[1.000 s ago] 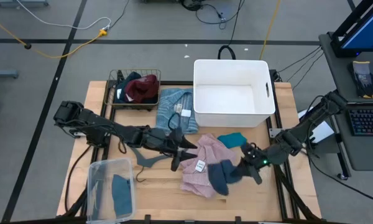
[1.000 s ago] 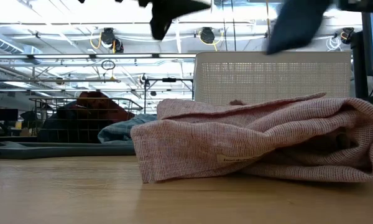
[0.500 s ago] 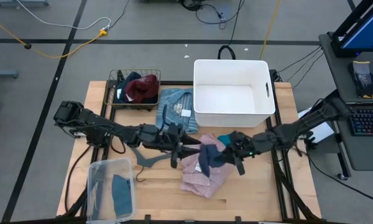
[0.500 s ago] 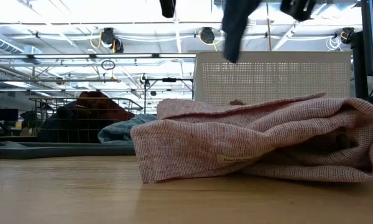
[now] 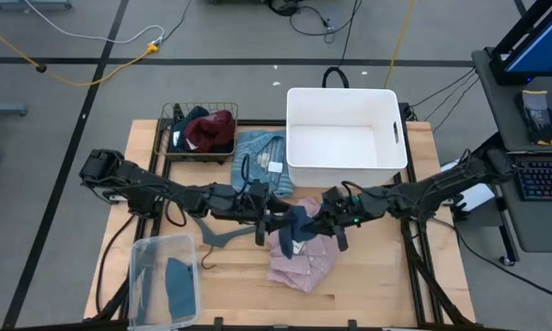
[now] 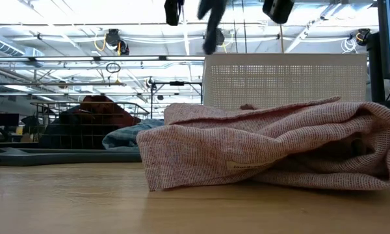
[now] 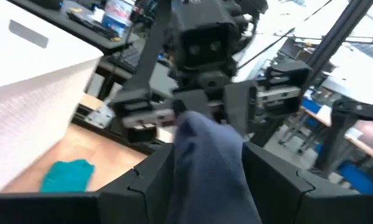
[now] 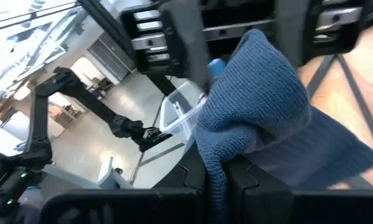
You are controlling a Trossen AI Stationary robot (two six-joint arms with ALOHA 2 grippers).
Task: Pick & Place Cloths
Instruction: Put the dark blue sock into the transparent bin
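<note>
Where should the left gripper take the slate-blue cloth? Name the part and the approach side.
Probably the free hanging fold of the slate-blue cloth, on the end away from the right gripper, which pinches its other end above the pink shirt. Come in level from the left gripper side: its open fingers straddle that fold.

both grippers — left gripper [image 5: 278, 223], right gripper [image 5: 322, 222] — at slate-blue cloth [image 5: 299, 225]

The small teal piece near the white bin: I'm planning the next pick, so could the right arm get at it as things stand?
Probably not yet: the right gripper is shut on the slate-blue cloth, held out toward the left gripper. The teal piece itself lies uncovered.
</note>
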